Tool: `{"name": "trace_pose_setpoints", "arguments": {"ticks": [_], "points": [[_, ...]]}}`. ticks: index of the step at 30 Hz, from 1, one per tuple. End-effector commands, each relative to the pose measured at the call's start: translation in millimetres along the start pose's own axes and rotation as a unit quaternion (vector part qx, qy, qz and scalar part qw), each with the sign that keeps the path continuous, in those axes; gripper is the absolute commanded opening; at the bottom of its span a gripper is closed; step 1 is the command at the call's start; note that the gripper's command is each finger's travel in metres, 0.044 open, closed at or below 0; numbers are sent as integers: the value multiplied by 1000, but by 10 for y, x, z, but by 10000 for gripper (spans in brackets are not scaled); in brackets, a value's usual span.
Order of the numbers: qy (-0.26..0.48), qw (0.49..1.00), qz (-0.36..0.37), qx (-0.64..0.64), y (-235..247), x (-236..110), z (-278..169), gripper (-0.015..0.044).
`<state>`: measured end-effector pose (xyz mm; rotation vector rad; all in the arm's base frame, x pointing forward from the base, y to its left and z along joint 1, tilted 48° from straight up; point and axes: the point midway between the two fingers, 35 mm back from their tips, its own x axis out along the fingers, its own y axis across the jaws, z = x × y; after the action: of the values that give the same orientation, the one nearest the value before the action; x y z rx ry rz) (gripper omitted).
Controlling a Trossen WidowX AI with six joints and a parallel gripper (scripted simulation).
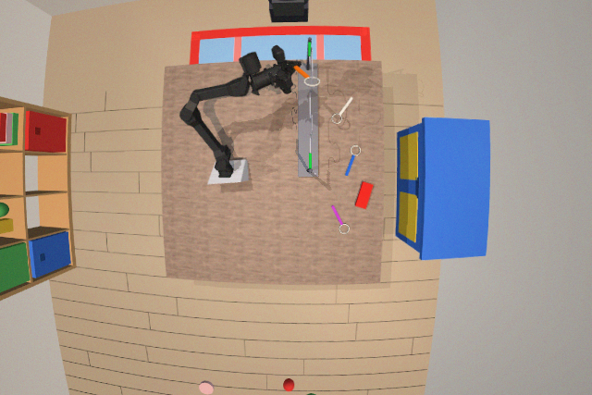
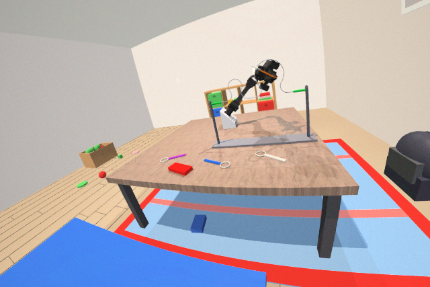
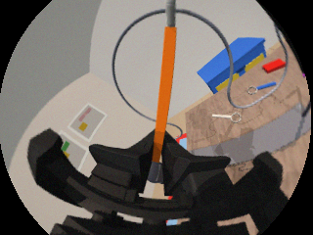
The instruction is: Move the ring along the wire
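My gripper (image 1: 297,65) (image 3: 159,131) is shut on the orange handle (image 1: 302,72) (image 2: 268,73) (image 3: 167,73), near its end. The pale ring (image 1: 312,85) (image 3: 170,16) is high over the base strip. It is edge-on in the wrist view, where the grey wire (image 3: 113,56) crosses it at the top of a large hump. I cannot tell the gap between them. One green part (image 1: 309,48) (image 2: 299,91) is by the far post (image 2: 308,113). The other green part (image 1: 310,161) (image 2: 216,103) is by the post (image 2: 214,124) nearer the robot base.
The grey base strip (image 1: 308,137) (image 2: 263,140) lies under the wire. On the table (image 1: 239,238) (image 2: 156,176) lie a white-handled ring tool, a blue-handled one (image 1: 350,165), a magenta-handled one (image 1: 337,216) and a red block (image 1: 363,195) (image 2: 180,168).
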<state>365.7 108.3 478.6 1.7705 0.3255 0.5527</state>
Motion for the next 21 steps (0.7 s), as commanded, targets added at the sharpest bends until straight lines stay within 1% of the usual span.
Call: {"name": "trace_pose_setpoints", "arguments": {"ticks": [1,21], "points": [[-6,1000,15,25,19,-2,9,-150],[-19,988,76,133,103,0,18,-150]]}}
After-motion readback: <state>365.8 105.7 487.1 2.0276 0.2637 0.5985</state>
